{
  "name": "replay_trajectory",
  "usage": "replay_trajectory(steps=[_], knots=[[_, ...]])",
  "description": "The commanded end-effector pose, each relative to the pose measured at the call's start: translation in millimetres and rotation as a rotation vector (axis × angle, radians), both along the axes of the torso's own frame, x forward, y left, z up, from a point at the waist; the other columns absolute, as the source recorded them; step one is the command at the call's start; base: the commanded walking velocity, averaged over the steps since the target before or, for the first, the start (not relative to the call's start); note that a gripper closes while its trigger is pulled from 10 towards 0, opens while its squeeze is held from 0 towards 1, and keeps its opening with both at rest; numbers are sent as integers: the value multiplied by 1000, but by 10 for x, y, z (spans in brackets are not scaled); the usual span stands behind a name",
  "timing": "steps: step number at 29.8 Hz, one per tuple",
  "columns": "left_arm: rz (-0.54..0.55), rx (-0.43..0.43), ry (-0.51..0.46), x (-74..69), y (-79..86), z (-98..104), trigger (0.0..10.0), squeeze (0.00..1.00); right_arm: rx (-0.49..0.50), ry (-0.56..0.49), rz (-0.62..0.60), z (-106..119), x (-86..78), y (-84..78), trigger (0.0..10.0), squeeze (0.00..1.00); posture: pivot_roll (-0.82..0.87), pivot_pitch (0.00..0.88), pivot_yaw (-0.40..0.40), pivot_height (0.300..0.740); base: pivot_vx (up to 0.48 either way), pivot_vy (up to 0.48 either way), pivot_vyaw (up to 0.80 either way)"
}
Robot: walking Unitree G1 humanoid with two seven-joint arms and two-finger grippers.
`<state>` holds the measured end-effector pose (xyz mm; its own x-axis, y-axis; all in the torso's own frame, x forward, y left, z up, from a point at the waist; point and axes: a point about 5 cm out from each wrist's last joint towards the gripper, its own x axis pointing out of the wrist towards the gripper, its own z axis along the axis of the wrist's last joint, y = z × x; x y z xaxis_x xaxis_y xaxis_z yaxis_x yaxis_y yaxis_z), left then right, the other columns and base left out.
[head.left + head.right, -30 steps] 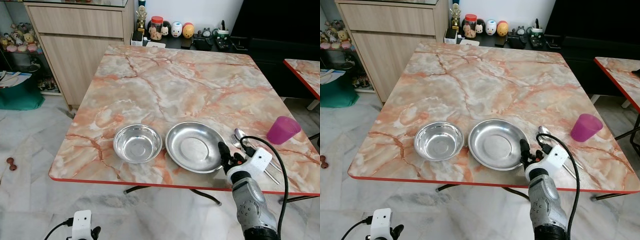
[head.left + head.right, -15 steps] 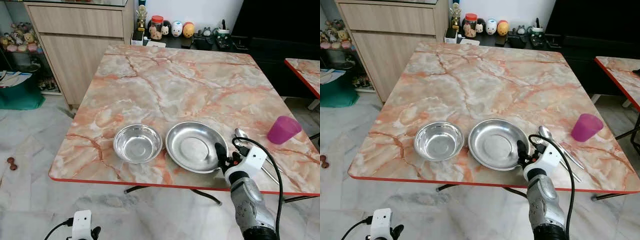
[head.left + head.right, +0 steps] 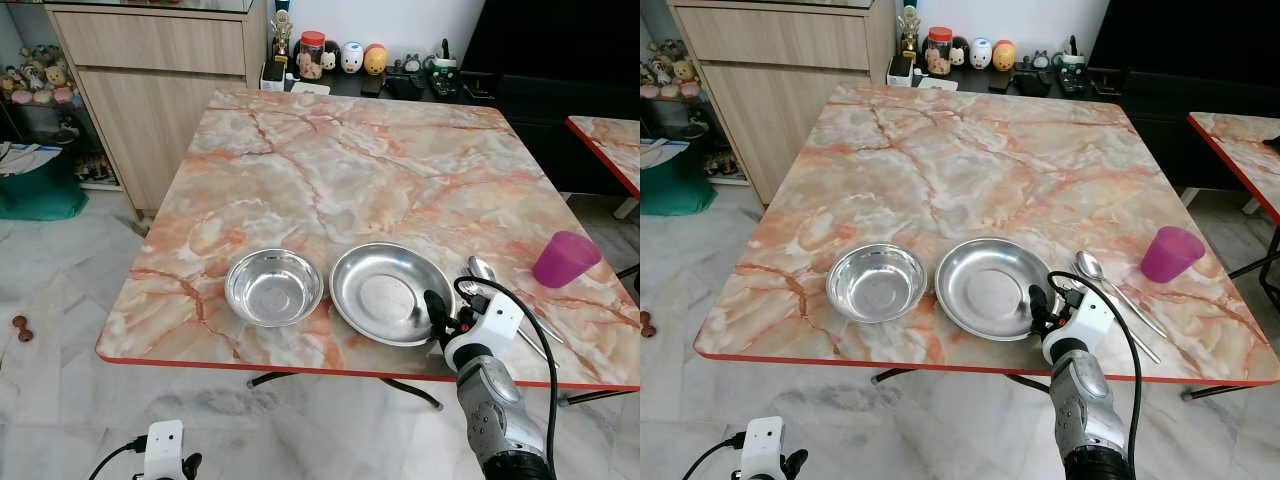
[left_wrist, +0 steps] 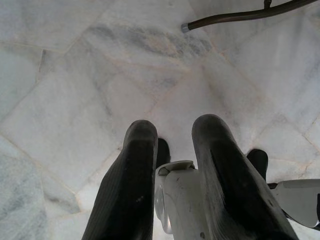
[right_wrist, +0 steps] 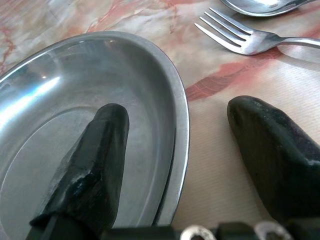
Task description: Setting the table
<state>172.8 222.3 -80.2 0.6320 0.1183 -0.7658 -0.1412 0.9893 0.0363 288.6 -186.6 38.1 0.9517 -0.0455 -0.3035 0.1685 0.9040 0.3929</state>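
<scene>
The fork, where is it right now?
The fork lies on the marble table near its front right, between the steel plate and the spoon, just beyond the right gripper at the plate's rim.

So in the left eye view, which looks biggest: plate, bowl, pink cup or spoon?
1. Plate
2. Bowl
3. Spoon and pink cup: unsure, since the spoon is long but thin and partly hidden by the right arm.

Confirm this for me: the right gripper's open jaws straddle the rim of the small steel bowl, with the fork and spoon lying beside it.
One detail is wrong. The right gripper straddles the rim of the wide steel plate, not the small bowl, which sits apart on the plate's other side. The right wrist view shows it; fork and spoon do lie beside it.
</scene>
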Motion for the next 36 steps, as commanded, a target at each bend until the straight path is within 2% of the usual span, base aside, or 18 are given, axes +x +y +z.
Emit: replay_trajectory(steps=[1,2,3,4,16,29,36], knots=[[-14,-3,14,-31,-27,-21,10000,0,-16,4,28,-10,13,34,4745,0,35,15,-95,740,0,0,0],[-14,-4,14,-31,-28,-21,10000,0,-17,1,31,-7,15,42,2902,0,35,15,-95,740,0,0,0],[-12,-5,15,-33,-28,-22,10000,0,-14,-1,32,-4,16,51,275,0,35,15,-95,740,0,0,0],[-11,-5,15,-34,-29,-23,10000,0,-14,-1,31,-5,16,52,0,0,35,15,-95,740,0,0,0],[-12,-7,10,-20,-42,-19,10000,0,-43,-5,52,-1,23,93,39,0,36,15,-96,740,0,0,0],[-7,-10,4,-7,-43,-13,10000,0,-194,-13,-92,63,30,-104,0,0,35,15,-95,740,0,0,0],[-3,-10,2,-4,-40,-10,10000,0,-207,-22,-140,79,29,-143,0,0,36,16,-95,740,0,0,0]])
